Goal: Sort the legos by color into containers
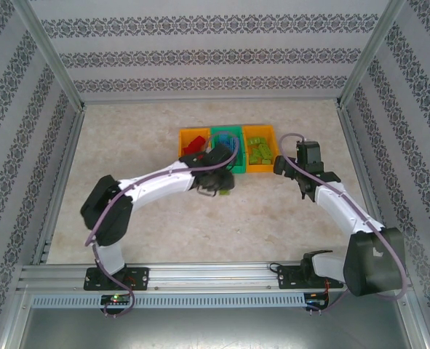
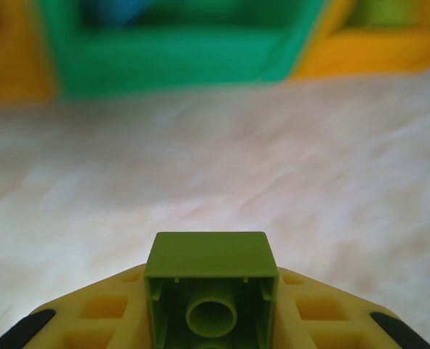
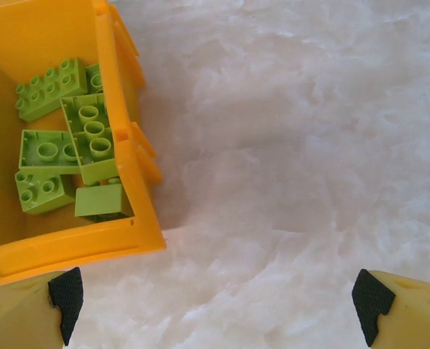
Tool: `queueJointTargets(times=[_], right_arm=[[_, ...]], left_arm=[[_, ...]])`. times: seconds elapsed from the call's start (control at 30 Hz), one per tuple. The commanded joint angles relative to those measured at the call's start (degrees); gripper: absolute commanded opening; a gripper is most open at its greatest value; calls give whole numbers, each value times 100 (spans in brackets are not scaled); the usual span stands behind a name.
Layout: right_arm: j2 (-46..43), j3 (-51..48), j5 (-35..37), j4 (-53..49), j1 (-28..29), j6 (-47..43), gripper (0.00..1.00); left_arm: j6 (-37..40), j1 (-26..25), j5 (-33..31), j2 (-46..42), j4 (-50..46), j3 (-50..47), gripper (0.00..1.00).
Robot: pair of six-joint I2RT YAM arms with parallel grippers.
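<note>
Three bins are sitting in a row on the table (image 1: 164,218) in the overhead view: the red-brick bin (image 1: 185,136), the green bin (image 1: 225,131) with blue pieces, and the lime-brick bin (image 1: 259,131). The left gripper (image 1: 216,185) is hanging just short of the green bin's near wall. The right gripper (image 1: 281,166) is hovering beside the lime-brick bin's near right corner.

Looking along the left wrist, the jaws are pinching a lime green brick (image 2: 209,291), its hollow underside facing the camera. The green bin is lying straight ahead of the jaws, and the lime-brick bin ahead and to their right, both blurred.

Looking along the right wrist, the jaws are standing spread wide with nothing but bare table between them. The lime-brick bin is sitting ahead and to their left, with several lime bricks (image 3: 91,131) lying inside.

I'd say delivery of the held brick is the step in hand. Next it needs swinging to the right of the jaws' present line, over the lime-brick bin, before letting go. The right arm is crowding that bin and may need to give room.
</note>
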Motion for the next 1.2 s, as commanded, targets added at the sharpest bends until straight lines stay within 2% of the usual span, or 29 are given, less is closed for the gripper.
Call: queueJointTargets(times=[0.0, 0.13, 0.3, 0.47, 0.63, 0.7, 0.77, 0.97, 1.07, 1.17], right_arm=[[-274, -231, 190, 201, -34, -104, 98], [-464, -437, 249, 272, -58, -95, 98], [-720, -621, 297, 317, -95, -78, 98], [-834, -702, 249, 357, -121, -104, 98], [-820, -724, 177, 378, -123, -69, 98], [-792, -713, 133, 392, -125, -64, 98], [-769, -697, 120, 400, -128, -68, 98], [-845, -880, 77, 817, -123, -313, 98], [-980, -1063, 114, 1307, -123, -670, 98], [-1164, -1460, 352, 2213, -125, -1109, 98]], left_arm=[[963, 60, 142, 612, -30, 1059, 34], [1269, 260, 566, 1519, -217, 2392, 33], [1473, 423, 784, 2412, -446, 3806, 32], [1355, 633, 968, 2991, -363, 4550, 34], [1196, 770, 1115, 3209, 107, 4699, 38], [1181, 794, 1113, 3318, 176, 4781, 47], [1170, 806, 1173, 3431, 91, 4932, 63], [1221, 816, 1198, 3280, -142, 4860, 100], [1359, 815, 961, 2753, -16, 4299, 100], [1687, 814, 358, 1822, 498, 3080, 100]])
